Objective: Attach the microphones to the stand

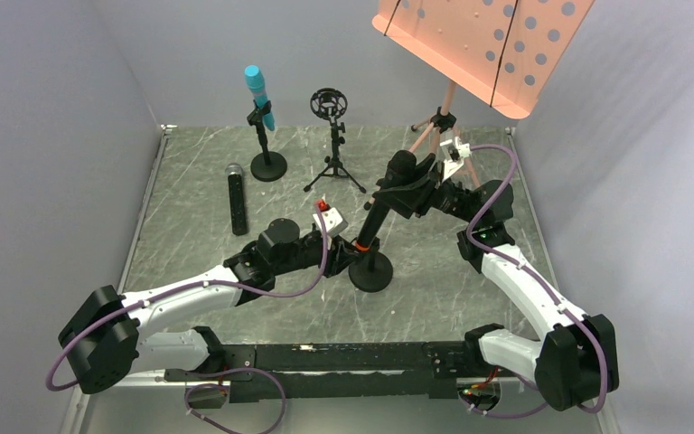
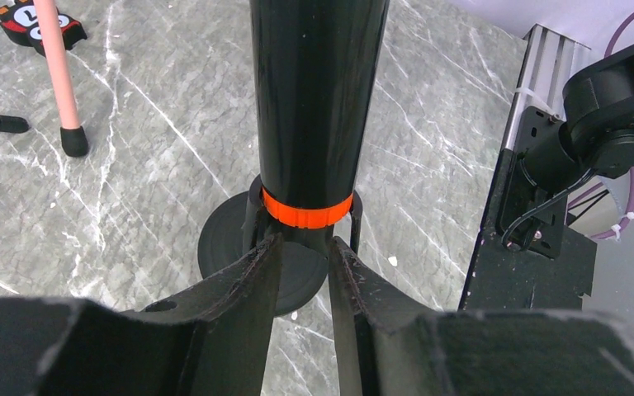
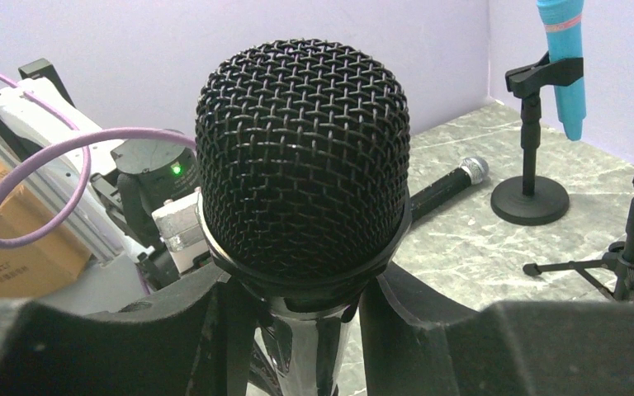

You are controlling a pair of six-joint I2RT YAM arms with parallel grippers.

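My right fingers (image 3: 429, 330) are clamped on the long black microphone (image 3: 301, 157) just under its mesh head, which bulges above them. My left fingers (image 2: 239, 297) look pinched on the microphone's tail end, directly beneath the orange ring (image 2: 307, 216). I judge the microphone rigid, fairly heavy and top-loaded, its glossy barrel slippery, so the hold belongs on the barrel below the head, never on the mesh, which could dent. The stand seems light enough to tip, while the pinch low down guides the microphone's tail. Beyond the right fingers, the silver-headed microphone (image 3: 462, 175) lies on the counter (image 3: 479, 239), and the cyan microphone (image 3: 563, 58) sits clipped in a second stand (image 3: 532, 198). What I can't see is the clip itself, hidden behind barrel and fingers — whether the microphone is fully seated is unclear.
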